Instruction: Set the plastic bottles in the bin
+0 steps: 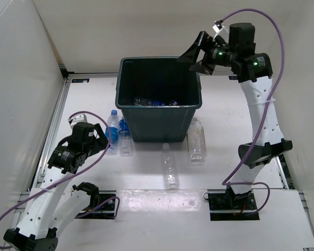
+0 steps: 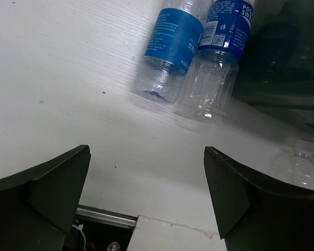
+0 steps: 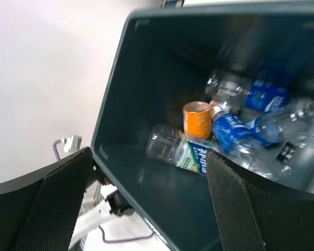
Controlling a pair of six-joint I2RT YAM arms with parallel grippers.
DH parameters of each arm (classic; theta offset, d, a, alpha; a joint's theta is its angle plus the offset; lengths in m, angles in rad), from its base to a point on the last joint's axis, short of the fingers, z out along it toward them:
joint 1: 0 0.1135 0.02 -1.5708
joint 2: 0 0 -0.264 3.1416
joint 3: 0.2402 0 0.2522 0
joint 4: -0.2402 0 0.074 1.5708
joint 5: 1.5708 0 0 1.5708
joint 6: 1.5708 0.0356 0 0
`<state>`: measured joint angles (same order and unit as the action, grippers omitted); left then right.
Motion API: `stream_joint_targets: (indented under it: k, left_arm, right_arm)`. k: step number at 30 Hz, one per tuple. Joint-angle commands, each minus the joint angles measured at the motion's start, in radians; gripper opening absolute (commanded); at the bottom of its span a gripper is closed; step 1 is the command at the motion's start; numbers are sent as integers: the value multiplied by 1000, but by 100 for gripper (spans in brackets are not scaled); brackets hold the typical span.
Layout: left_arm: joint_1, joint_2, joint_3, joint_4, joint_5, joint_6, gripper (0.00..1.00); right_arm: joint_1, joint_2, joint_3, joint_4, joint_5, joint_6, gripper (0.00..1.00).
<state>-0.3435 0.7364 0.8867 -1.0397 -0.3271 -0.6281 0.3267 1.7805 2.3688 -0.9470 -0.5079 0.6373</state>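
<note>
The dark grey-green bin (image 1: 159, 125) stands at the table's middle back, with several plastic bottles (image 1: 154, 101) lying in its bottom. My right gripper (image 1: 198, 58) hangs open and empty over the bin's far right corner; its view looks down into the bin (image 3: 131, 104) at a green-labelled bottle (image 3: 180, 151) and blue-labelled ones (image 3: 233, 133). Two blue-labelled bottles (image 1: 112, 132) (image 1: 125, 138) lie left of the bin. My left gripper (image 1: 100, 140) is open just short of them (image 2: 170, 47) (image 2: 214, 63). One clear bottle lies in front of the bin, and another to its right.
An orange can-like thing (image 3: 197, 119) lies among the bottles in the bin. White walls close the table on the left, back and right. Black mounting plates (image 1: 233, 201) sit at the arms' bases near the front edge. A white-capped clear bottle (image 2: 298, 164) shows at the left wrist view's right edge.
</note>
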Motion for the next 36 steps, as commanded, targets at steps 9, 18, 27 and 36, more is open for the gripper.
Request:
stream_joint_targets:
  k: [9,18,27,36]
  left_arm:
    - [-5,-19,12,-51,-7,-64,100]
    - [-18,-35,29,-79,-46,2,100]
    - [-52,-28,18,-46,-32,13,100]
    - [-68,-35,20,-49,-50,36,100]
  right_arm:
    - [-196,-235,-155,-196,399,-28,90]
    - [-347,-544,-926,-76,229,-50,90]
    - [-115,-411,-1174,68,250,2,90]
    - [-35,-124,-1094,31,307,-19,90]
